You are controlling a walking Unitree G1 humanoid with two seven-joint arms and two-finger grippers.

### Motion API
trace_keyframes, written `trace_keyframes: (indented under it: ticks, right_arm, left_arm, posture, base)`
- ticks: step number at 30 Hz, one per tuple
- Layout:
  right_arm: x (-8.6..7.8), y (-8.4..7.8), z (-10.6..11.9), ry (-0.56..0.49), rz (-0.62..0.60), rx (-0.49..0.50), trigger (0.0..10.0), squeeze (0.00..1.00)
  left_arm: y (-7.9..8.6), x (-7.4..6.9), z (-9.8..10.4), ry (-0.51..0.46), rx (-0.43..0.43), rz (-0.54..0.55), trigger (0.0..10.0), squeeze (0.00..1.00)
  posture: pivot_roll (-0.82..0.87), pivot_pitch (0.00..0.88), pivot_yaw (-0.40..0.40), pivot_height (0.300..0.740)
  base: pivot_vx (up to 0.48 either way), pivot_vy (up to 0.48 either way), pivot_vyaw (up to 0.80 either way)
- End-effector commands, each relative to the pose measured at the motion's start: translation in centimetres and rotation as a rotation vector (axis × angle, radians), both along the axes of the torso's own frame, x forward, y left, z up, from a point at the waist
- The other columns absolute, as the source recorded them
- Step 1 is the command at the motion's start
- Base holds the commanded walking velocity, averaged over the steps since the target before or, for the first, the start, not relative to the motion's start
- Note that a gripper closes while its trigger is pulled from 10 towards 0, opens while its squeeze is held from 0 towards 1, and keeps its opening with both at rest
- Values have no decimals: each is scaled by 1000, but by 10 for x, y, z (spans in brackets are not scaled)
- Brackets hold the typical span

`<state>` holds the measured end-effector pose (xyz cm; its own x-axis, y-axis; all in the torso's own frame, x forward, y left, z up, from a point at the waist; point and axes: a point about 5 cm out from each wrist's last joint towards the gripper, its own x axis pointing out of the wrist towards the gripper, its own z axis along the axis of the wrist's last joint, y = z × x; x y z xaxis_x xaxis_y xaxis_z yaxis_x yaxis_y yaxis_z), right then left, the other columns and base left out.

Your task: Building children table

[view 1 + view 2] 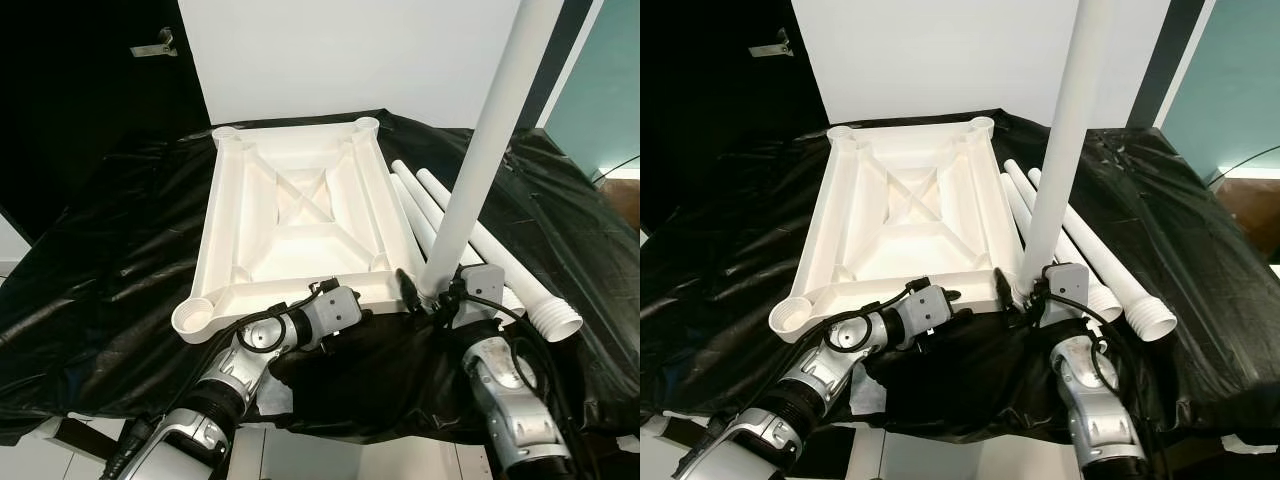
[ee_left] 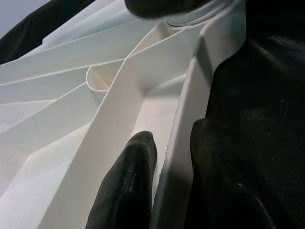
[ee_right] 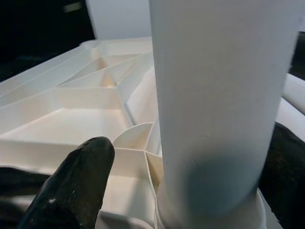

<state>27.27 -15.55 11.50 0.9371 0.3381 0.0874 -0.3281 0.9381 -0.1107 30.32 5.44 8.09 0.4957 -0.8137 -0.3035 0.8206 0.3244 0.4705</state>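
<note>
The white plastic table top (image 1: 300, 215) lies upside down on a black sheet, its ribs and corner sockets facing up. A long white leg (image 1: 480, 150) stands upright in the near right corner socket, and my right gripper (image 1: 432, 295) is open around it low down. In the right wrist view the leg (image 3: 214, 105) sits between the fingers (image 3: 76, 181). At the middle of the near edge, my left gripper (image 1: 955, 305) is shut on the table top's rim. The left wrist view shows one finger (image 2: 128, 186) inside the rim wall (image 2: 190, 109) and the other outside it.
Three spare white legs (image 1: 500, 260) lie side by side on the sheet, right of the table top. The near left corner socket (image 1: 197, 318) stands open. The black sheet (image 1: 110, 270) hangs over the edges. A white wall (image 1: 330, 50) rises behind, with a dark door (image 1: 90, 80) at left.
</note>
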Motion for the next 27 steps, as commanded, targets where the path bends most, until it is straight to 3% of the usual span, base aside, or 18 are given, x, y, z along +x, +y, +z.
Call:
trace_keyframes:
  ticks: [1,7,12,13,14,15,16,23,27]
  right_arm:
    - [3,0,5,2,48,2,10000,0]
    - [7,-6,12,21,147,-26,10000,0]
    - [8,-5,15,64,308,-82,10000,0]
    - [7,-4,14,84,356,-96,9098,0]
    - [7,-4,14,84,356,-96,9098,0]
    - [4,-3,13,108,400,-98,4196,0]
    - [4,-4,13,142,413,-33,0,0]
    - [4,-6,16,199,430,97,0,0]
    - [2,2,0,212,333,107,0,0]
  left_arm:
    - [8,-14,-34,132,95,26,10000,0]
    - [5,-11,-31,127,93,24,10000,0]
    - [5,-11,-31,125,92,26,10000,0]
    - [5,-11,-31,125,92,27,10000,0]
    - [5,-11,-31,125,92,27,10000,0]
    - [6,-11,-31,126,92,29,10000,0]
    - [6,-11,-31,126,92,30,10000,0]
    - [7,-12,-33,130,93,32,10000,0]
    - [7,-13,-34,134,94,28,10000,0]
  posture:
    - [-55,20,2,740]
    - [-59,16,2,740]
    - [-56,15,2,740]
    - [-54,16,1,740]
    - [-54,16,1,740]
    - [-51,19,1,740]
    - [-47,21,0,740]
    - [-48,23,1,740]
    - [-52,16,8,740]
  base:
    - [0,0,0]
    - [0,0,0]
    - [0,0,0]
    - [0,0,0]
    - [0,0,0]
    - [0,0,0]
    - [0,0,0]
    - [0,0,0]
    - [0,0,0]
